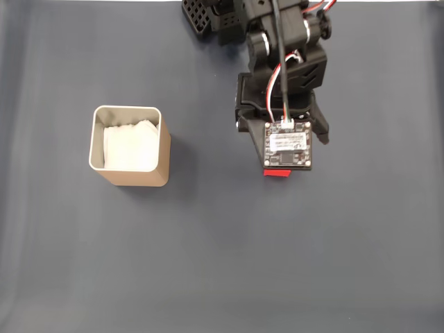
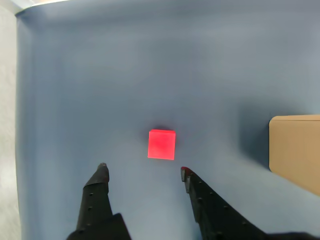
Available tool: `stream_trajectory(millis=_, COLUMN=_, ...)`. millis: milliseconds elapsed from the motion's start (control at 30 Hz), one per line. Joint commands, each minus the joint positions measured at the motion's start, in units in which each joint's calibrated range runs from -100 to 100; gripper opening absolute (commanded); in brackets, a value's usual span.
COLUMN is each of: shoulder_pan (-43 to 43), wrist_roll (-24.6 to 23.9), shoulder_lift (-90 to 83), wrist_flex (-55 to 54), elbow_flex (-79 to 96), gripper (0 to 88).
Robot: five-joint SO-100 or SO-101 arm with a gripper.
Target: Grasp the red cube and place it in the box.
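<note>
A: Saw the cube (image 2: 161,144) on the blue mat (image 2: 100,90), alone, nothing touching it. In the wrist view, sat just beyond the fingertips and roughly centred between them.

B: And the gripper (image 2: 144,170)?

A: Released. Jaws spread wide, wider than the cube, both fingers (image 2: 97,192) short of it. Held nothing.

B: Checked the fixed view too?

A: Yes. Showed the arm (image 1: 281,62) reaching in from the top edge, wrist camera board (image 1: 288,144) facing up. Left just a thin red sliver of the cube (image 1: 276,173) peeking out under the board's lower edge. Hid one of the fingertips there, so took the open state from the wrist view alone.

B: The box (image 1: 130,173)?

A: Stood upright on the mat, well apart from the cube, off to the left in the fixed view. Tan walls, pale rim, white lining inside. No cube in it. In the wrist view, appeared as a tan side (image 2: 296,150) cut off at the right edge.

B: Anything between box and cube?

A: Bare mat only. Noticed a pale strip of surface (image 2: 7,100) past the mat's left edge in the wrist view, nothing more.
</note>
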Motion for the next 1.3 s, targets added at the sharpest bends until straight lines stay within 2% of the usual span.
stream_trajectory(millis=0, shoulder_pan=0.9, wrist_roll=0.4, shoulder_lift=-0.1, wrist_flex=-2.1, elbow_flex=1.0, gripper=37.0)
stream_trajectory(millis=533, shoulder_pan=3.4, wrist_roll=2.8, shoulder_lift=1.2, wrist_flex=-12.8, elbow_flex=8.0, gripper=38.4)
stream_trajectory(millis=1267, shoulder_pan=3.7, wrist_roll=3.8, shoulder_lift=5.8, wrist_flex=-19.7, elbow_flex=9.7, gripper=38.6)
